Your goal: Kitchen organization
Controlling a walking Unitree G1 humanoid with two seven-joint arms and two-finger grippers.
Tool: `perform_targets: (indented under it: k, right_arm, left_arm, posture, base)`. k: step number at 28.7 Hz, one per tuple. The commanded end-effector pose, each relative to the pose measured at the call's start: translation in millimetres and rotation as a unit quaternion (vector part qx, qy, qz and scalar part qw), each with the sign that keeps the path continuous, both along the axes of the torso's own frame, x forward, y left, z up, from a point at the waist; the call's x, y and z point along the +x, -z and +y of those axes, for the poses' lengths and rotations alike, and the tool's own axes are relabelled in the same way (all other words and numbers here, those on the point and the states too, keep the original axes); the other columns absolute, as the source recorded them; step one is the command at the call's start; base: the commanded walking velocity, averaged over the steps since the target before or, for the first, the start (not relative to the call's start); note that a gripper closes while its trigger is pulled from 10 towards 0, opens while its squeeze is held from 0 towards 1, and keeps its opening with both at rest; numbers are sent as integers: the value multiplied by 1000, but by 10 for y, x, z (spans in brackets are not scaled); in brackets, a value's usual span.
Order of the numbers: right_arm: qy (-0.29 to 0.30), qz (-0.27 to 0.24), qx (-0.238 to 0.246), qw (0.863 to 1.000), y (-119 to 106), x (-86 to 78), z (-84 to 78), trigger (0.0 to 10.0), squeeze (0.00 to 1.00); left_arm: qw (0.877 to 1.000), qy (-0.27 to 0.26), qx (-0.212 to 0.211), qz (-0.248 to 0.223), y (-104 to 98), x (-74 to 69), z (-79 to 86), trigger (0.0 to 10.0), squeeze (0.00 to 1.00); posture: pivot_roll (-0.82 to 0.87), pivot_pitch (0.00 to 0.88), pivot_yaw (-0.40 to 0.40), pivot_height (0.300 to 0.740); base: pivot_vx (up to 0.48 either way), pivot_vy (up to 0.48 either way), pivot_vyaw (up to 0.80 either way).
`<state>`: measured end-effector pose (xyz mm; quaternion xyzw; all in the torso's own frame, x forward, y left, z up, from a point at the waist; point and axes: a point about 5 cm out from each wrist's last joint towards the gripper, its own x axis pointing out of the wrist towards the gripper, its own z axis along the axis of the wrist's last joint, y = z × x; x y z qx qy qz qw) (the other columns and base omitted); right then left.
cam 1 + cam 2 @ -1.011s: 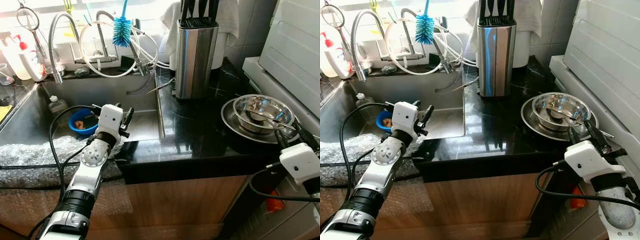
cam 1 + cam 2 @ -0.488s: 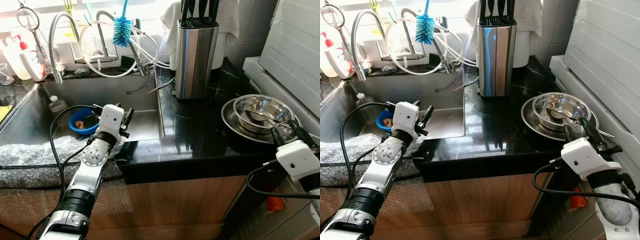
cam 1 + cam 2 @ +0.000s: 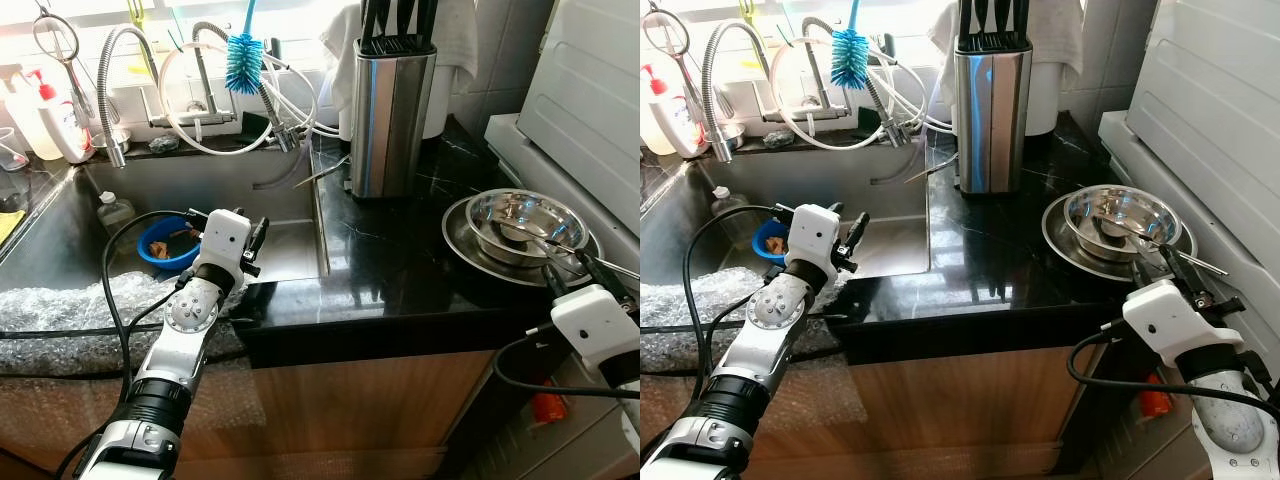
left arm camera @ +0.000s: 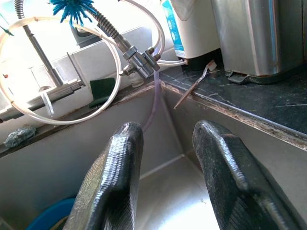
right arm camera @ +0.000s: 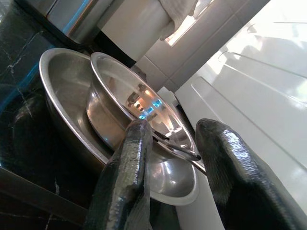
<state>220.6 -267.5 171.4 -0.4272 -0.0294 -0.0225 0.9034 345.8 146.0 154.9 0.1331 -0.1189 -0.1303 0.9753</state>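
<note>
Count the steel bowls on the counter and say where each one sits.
2: a wide outer bowl on the black counter's right end, and a smaller bowl nested inside it. More could be hidden underneath.

Blue bottle brush [image 3: 243,62] and white soap bottle [image 3: 46,118] behind the sink [image 3: 290,250].

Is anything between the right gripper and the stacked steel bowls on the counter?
Nothing visible blocks it. The right gripper, fingers open, sits just short of the near rim of the stacked stainless steel bowls on the black counter. A thin metal utensil lies across the bowls.
</note>
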Motion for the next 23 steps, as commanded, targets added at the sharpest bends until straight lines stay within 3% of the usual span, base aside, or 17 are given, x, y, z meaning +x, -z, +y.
perform_targets:
  k: [1,7,8,9,10,11,12,23]
  right_arm:
    - [-6,7,-1,1000,8,6,27,10000,0]
    - [1,5,-3,1000,2,24,15,10000,0]
    - [2,4,-3,1000,2,24,15,6196,0]
    - [2,4,-2,1000,2,25,15,4431,0]
    - [2,4,-3,1000,3,27,15,1529,0]
    - [2,4,-3,1000,1,28,15,1529,0]
    - [2,4,-3,1000,1,30,16,0,0]
    - [0,1,-2,1000,-19,63,23,0,0]
  left_arm:
    - [1000,0,5,3,-23,30,2,10000,0]
    - [1000,-1,6,5,-20,37,2,10000,0]
    - [1000,-1,6,5,-21,38,1,10000,0]
    - [1000,-1,6,5,-22,40,0,10000,0]
    - [1000,-1,6,5,-23,41,-1,10000,0]
    - [1000,0,6,5,-24,42,-1,10000,0]
    - [1000,0,6,6,-23,42,-2,10000,0]
    - [1000,-4,5,5,-29,53,5,10000,0]
  posture:
    - [-166,0,71,740]
    - [-165,0,72,740]
    - [-165,0,72,740]
    - [-164,0,72,740]
    - [-164,0,72,740]
    - [-163,0,72,740]
    - [-164,0,72,740]
    - [-160,0,68,740]
  base:
    - [0,0,0]
    - [0,0,0]
    - [0,0,0]
    - [0,0,0]
    - [0,0,0]
    - [0,0,0]
    - [0,0,0]
    - [0,0,0]
